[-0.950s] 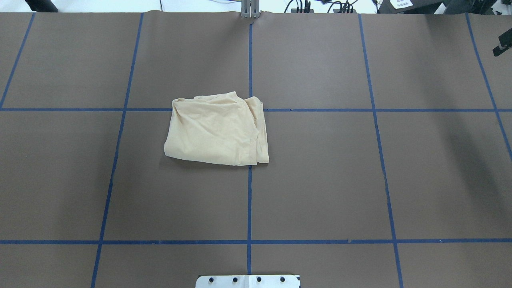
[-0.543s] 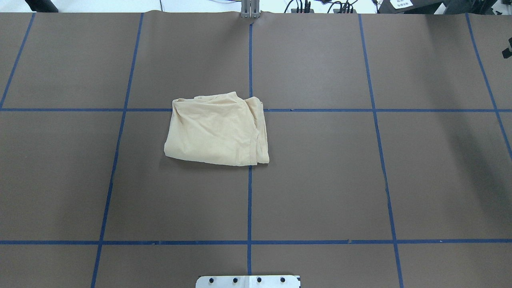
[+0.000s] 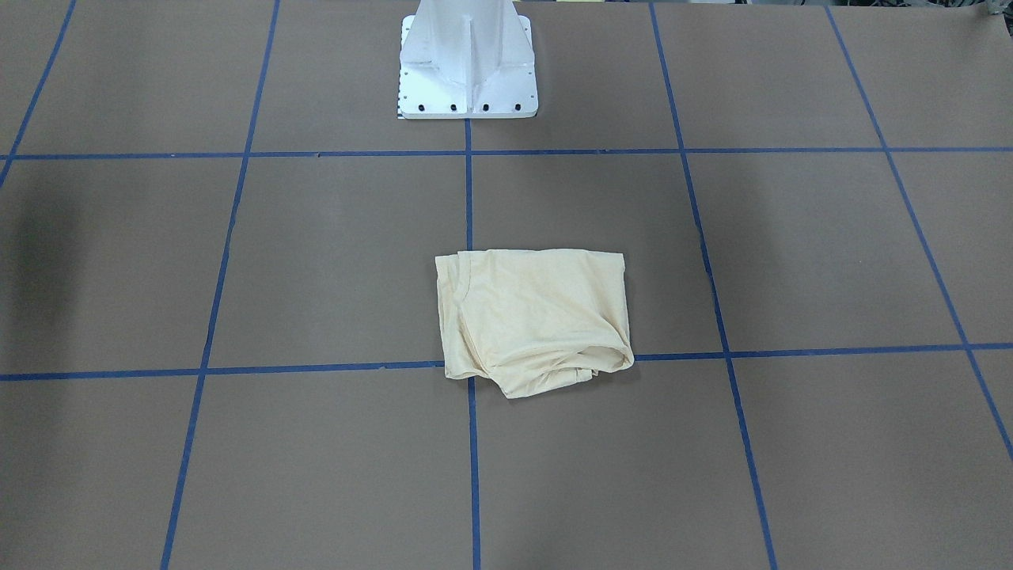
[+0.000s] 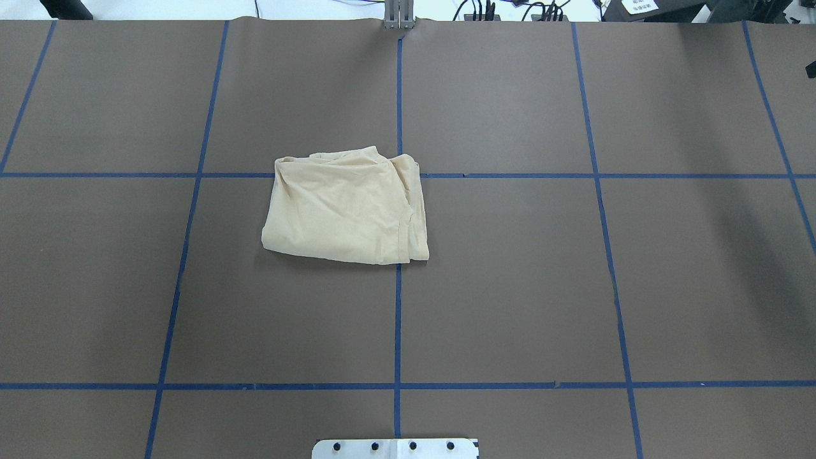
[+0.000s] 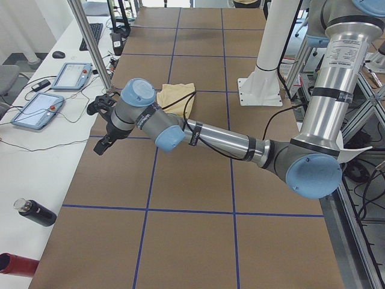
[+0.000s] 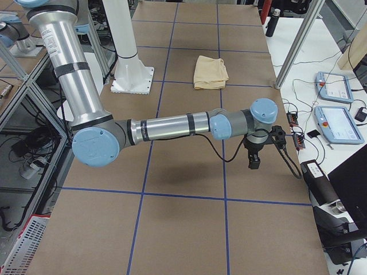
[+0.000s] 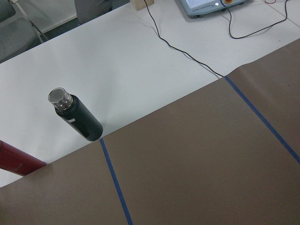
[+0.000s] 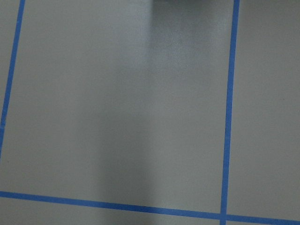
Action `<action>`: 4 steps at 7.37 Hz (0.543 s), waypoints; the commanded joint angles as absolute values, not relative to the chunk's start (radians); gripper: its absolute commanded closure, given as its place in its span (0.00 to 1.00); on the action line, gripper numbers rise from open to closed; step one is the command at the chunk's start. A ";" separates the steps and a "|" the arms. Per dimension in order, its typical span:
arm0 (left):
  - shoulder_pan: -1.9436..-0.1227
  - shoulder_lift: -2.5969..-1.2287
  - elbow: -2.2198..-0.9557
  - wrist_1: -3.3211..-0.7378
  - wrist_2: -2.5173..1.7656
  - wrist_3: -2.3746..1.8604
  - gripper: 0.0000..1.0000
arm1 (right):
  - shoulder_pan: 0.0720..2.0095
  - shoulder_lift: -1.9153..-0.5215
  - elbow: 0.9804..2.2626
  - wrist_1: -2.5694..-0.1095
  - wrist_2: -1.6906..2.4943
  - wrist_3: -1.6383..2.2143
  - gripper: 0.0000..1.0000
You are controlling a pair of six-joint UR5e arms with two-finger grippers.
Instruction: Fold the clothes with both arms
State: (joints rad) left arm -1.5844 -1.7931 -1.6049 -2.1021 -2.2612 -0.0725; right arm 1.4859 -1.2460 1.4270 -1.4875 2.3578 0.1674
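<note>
1. Brown paper ruled with blue tape covers the table [image 4: 510,287]. The shirt [image 4: 344,207] lies on it as a compact, roughly square bundle over the middle tape crossing, ahead of the white pedestal [image 3: 467,63], with its print hidden.
2. My left arm [image 5: 222,138] reaches to the table's left end, with the left gripper [image 5: 100,144] near the white bench. My right arm [image 6: 172,129] mirrors it at the right end, with the right gripper [image 6: 253,160] pointing down. Both are well apart from the shirt.
3. I cannot tell whether either pair of fingers is apart or together; only the side views show them.
4. Judged step: folding looks finished, so I am parking clear. To do this well, I would keep both wrists high and outboard, and mind the black bottle [image 7: 77,115] on the bench.
5. The bundle's edge farthest from the pedestal is rumpled. Any touch-up should come from above, with both grippers together.
</note>
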 commanded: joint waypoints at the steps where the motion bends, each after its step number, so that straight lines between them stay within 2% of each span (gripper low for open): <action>1: -1.594 -1.786 -1.603 -2.102 -2.261 -0.074 0.00 | 1.486 -1.258 1.460 -1.491 2.353 0.169 0.00; 4: -1.623 -1.783 -1.601 -2.088 -2.276 -0.075 0.00 | 1.486 -1.258 1.463 -1.488 2.355 0.169 0.00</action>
State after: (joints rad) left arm -1.6136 -1.7844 -1.6002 -2.0948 -2.2674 -0.0741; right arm 1.4864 -1.2632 1.4617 -1.4876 2.3527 0.1687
